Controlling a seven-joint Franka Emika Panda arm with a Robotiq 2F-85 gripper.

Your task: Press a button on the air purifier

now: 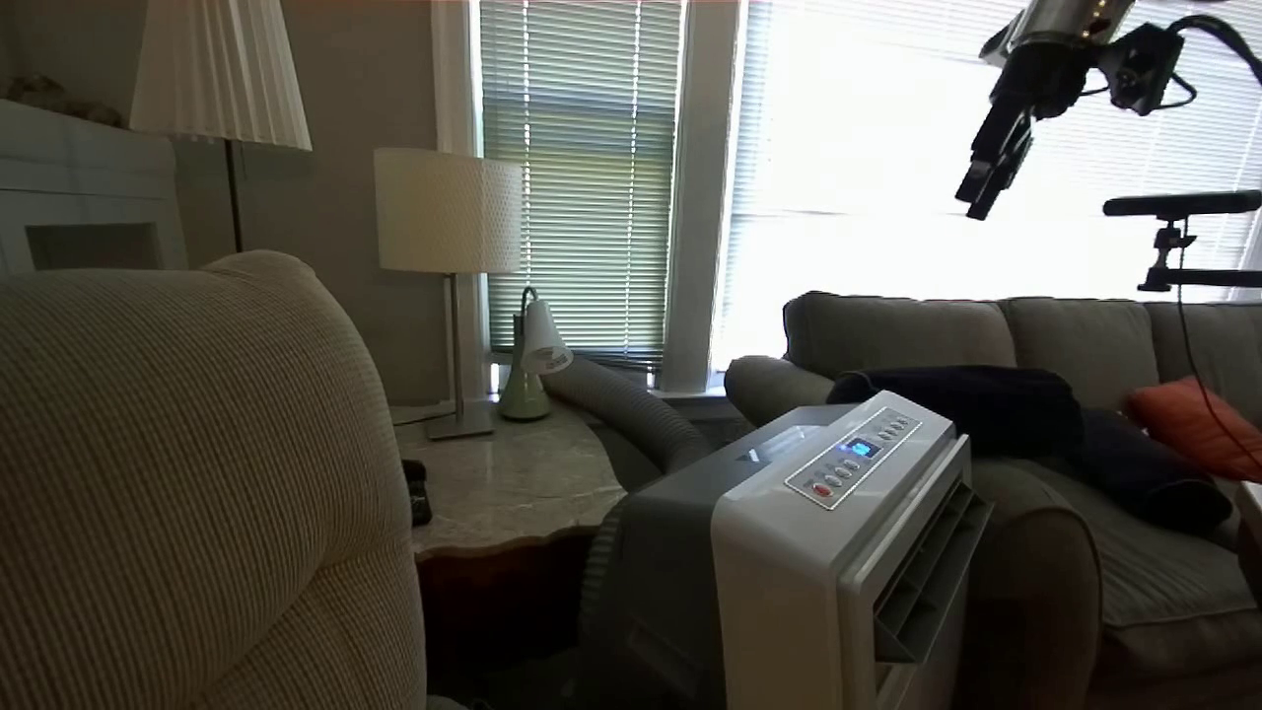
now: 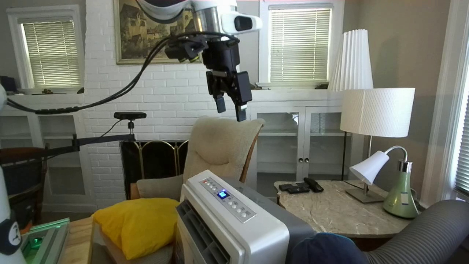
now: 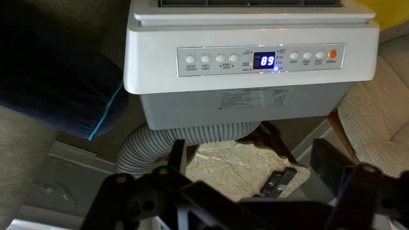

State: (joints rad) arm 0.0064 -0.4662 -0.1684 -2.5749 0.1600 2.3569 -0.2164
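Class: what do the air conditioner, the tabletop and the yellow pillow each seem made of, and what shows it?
Air conditioner: likely molded plastic, semi-gloss, from its rounded edges and soft sheen. Tabletop: stone or a stone-look laminate, seemingly polished, from its pale veins. Yellow pillow: apparently matte fabric, from its soft creases.

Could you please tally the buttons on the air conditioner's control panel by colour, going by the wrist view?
White buttons: 7
Orange button: 1
Total: 8
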